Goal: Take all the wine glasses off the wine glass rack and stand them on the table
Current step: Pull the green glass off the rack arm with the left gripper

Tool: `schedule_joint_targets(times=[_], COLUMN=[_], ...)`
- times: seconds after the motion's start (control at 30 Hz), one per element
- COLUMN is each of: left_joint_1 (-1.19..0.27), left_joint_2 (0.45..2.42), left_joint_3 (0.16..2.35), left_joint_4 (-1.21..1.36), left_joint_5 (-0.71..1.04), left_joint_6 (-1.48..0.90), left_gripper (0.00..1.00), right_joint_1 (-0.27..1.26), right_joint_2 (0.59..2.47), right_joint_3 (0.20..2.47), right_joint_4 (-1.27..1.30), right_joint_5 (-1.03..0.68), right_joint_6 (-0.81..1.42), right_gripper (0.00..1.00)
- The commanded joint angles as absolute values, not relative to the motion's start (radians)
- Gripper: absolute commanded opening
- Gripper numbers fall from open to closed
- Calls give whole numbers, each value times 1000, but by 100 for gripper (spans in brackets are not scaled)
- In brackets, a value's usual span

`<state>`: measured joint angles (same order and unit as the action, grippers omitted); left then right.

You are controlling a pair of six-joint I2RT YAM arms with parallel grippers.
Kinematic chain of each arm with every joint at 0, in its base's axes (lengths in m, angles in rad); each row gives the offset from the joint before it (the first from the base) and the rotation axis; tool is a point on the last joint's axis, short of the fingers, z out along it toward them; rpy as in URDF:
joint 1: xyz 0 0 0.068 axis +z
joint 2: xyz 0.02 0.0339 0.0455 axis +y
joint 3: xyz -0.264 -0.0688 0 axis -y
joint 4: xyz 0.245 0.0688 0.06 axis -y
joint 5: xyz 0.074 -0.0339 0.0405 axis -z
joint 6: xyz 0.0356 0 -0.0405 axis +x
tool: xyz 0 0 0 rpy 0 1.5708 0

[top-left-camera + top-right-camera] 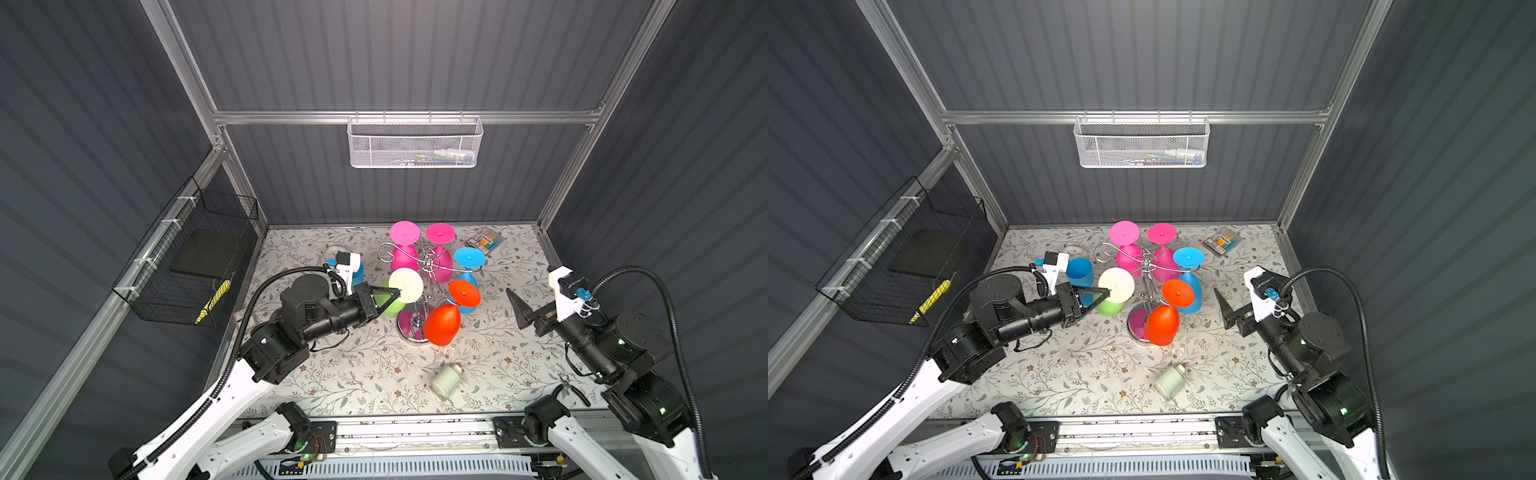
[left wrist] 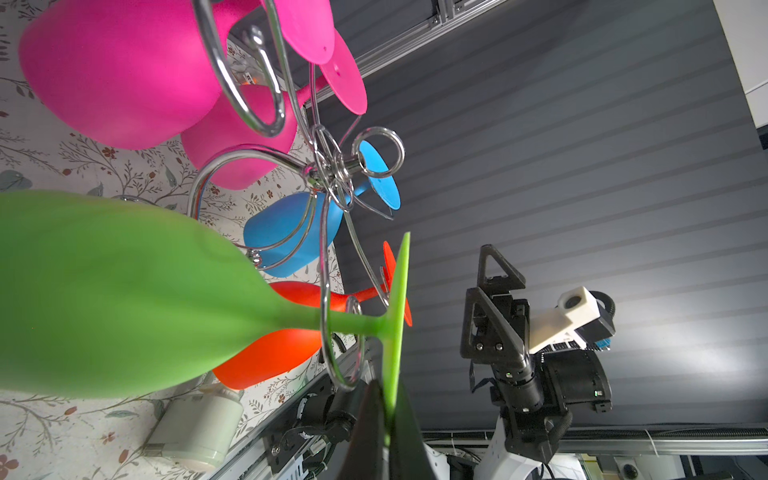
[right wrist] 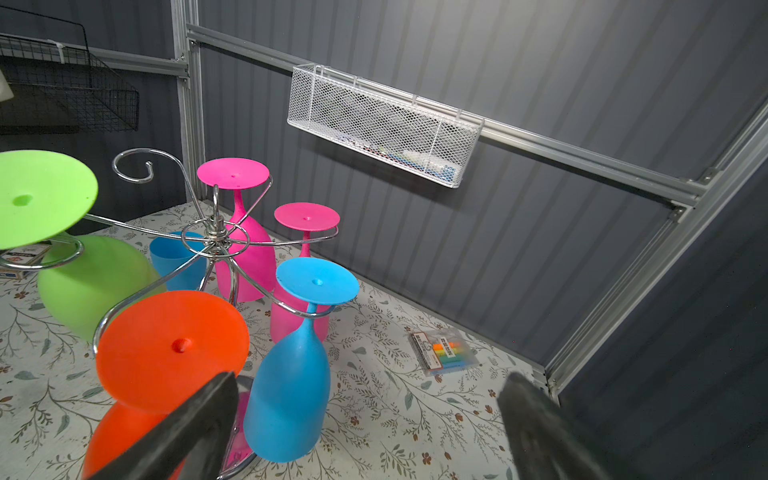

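Centre of both top views: left gripper (image 1: 393, 294) clamped on foot of green wine glass (image 1: 406, 285), stem hooked in left scroll arm of wine glass rack (image 1: 430, 266). Right of frame: right gripper (image 3: 370, 380) spread wide, empty, apart from rack.

In both top views the green wine glass (image 1: 392, 309) shows only a sliver of bowl under its pale foot and the left gripper (image 1: 395, 293); in the left wrist view that bowl is blurred and cut by the edge. What lies in the white mesh basket (image 1: 413, 145) is too small to tell, and the right gripper (image 3: 370, 378) is cut by the right wrist picture's edge
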<state>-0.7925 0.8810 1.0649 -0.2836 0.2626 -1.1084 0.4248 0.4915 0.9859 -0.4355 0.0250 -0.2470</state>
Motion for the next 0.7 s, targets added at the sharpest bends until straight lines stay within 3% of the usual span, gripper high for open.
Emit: schedule_joint_targets(times=[0.0, 0.67], left_joint_1=[-797, -797], left_joint_2=[879, 1042], left_joint_3=[1106, 1221], left_joint_4=[-246, -251], left_joint_5=[243, 380], left_joint_6=[-1112, -1096], left_gripper=[0, 0], right_joint_1=[429, 429], right_joint_2=[485, 478], right_joint_3=[1000, 996], right_joint_4=[-428, -435], right_joint_5=[14, 18], right_joint_6=[-247, -250], right_gripper=[99, 99])
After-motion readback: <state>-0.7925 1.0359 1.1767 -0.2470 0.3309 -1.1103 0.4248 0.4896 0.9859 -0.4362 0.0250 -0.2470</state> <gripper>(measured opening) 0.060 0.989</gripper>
